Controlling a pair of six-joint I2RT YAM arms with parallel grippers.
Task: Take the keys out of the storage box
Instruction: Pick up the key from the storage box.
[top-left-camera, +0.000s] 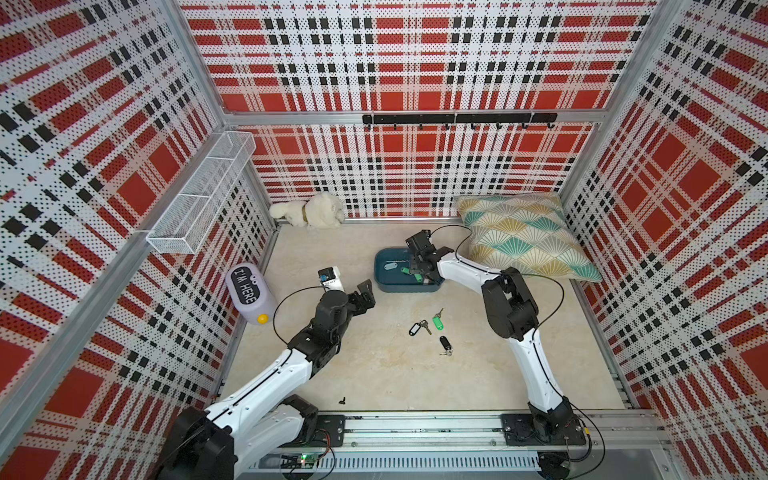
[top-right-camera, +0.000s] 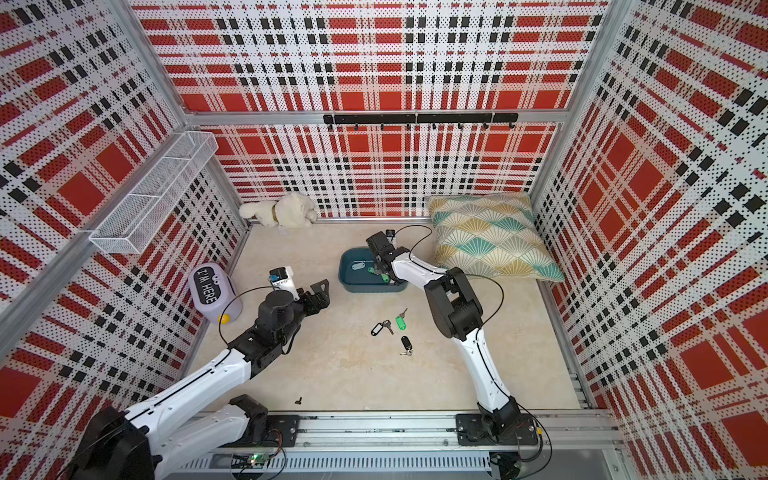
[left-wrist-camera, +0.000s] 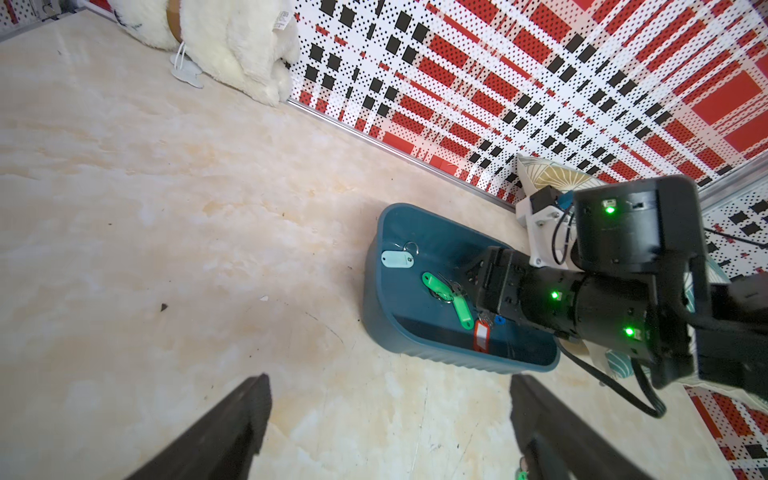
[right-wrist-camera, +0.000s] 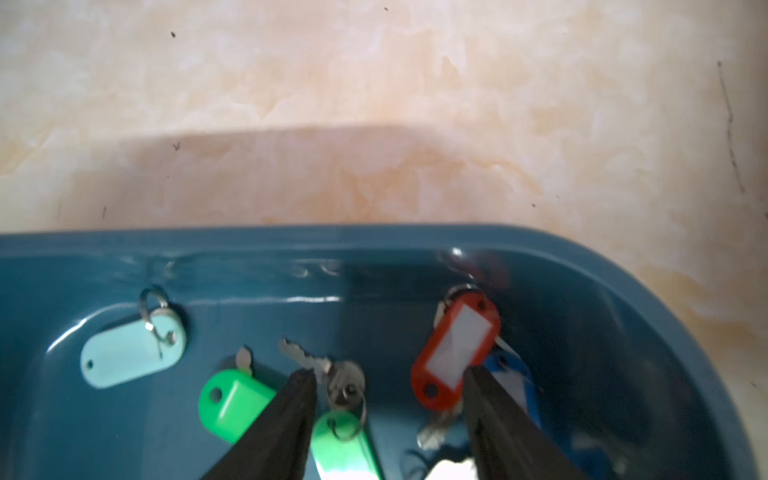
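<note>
- Nearest me, three keys (top-left-camera: 436, 322) lie out on the table (top-left-camera: 374, 365), right of centre and well apart from the box; I judge that is my drop spot.
- My left pincer (top-left-camera: 365, 296) hangs just left of the box, jaws wide apart and empty, clear of the working arm.
- Farther off, the box (top-left-camera: 380, 274) sits beside the cushion (top-left-camera: 523, 237). My right pincer (right-wrist-camera: 390, 372) is down inside it, jaws apart around a bare key (right-wrist-camera: 328, 365) on a green tag (right-wrist-camera: 340, 440), gripping nothing.
- A blue tag (right-wrist-camera: 511, 374) hides behind the red tag (right-wrist-camera: 455, 353) and a finger. The blur stops me counting what remains.
</note>
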